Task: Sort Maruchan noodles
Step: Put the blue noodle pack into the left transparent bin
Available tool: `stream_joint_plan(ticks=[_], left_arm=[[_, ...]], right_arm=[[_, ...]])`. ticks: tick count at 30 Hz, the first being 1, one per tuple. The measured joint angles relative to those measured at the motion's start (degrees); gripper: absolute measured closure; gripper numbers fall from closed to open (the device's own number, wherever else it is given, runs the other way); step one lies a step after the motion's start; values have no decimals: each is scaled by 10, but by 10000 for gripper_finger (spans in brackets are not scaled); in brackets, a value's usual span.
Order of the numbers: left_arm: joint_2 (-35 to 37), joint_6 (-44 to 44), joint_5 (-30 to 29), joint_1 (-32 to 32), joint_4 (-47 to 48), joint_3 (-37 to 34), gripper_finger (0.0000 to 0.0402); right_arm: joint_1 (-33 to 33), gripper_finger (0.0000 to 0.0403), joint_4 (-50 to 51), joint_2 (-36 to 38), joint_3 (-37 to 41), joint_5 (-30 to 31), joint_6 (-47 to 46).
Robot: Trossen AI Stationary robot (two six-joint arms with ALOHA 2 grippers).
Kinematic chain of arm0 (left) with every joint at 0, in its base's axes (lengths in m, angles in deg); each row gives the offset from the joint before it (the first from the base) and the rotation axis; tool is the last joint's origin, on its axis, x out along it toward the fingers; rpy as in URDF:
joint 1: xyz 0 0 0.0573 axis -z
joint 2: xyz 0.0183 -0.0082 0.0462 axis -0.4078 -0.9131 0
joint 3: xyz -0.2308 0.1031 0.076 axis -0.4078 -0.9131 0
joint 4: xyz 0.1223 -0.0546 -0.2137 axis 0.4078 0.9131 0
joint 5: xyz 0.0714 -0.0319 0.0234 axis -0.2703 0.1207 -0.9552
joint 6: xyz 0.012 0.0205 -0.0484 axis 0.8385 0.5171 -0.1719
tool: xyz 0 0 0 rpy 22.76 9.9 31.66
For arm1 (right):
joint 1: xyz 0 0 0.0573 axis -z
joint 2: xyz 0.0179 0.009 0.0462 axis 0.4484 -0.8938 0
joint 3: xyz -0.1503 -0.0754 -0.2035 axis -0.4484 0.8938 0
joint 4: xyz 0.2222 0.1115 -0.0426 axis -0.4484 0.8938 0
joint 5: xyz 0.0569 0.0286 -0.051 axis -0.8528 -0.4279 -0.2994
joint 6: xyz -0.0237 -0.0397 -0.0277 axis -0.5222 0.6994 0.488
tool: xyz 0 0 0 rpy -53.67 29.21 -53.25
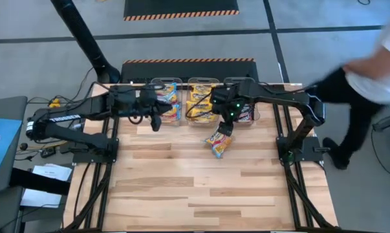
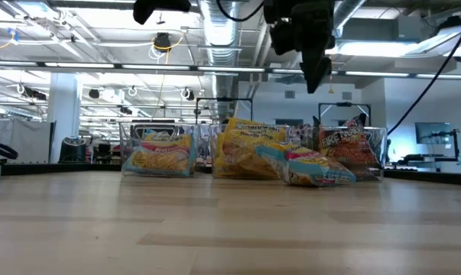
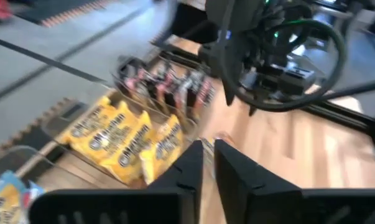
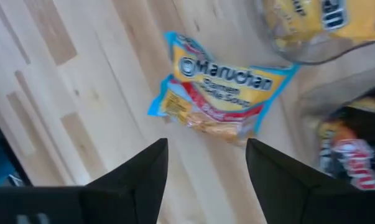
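One light blue-pink Maruchan packet lies flat on the wooden table, in front of the bins; it also shows in the right wrist view and the low view. My right gripper hangs open and empty just above it, fingers pointing down, clear of it in the low view. My left gripper is shut and empty, near the front of the left bin. Other packets rest inside three clear bins: blue-pink, yellow-orange, dark maroon.
The three clear bins stand in a row along the table's far edge. The wide near part of the table is bare wood. A person moves past the table's right side.
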Motion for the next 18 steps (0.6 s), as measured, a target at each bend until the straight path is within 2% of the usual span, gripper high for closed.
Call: stream_joint_plan(ticks=[6, 11, 18], left_arm=[[4, 0, 120, -40, 26, 0, 311], [4, -42, 137, -43, 26, 0, 262], [20, -59, 211, -42, 31, 0, 252]], right_arm=[[-40, 162, 1, 0, 0, 2, -74], [-81, 163, 1, -15, 3, 22, -123], [-115, 163, -74, -26, 80, 34, -168]])
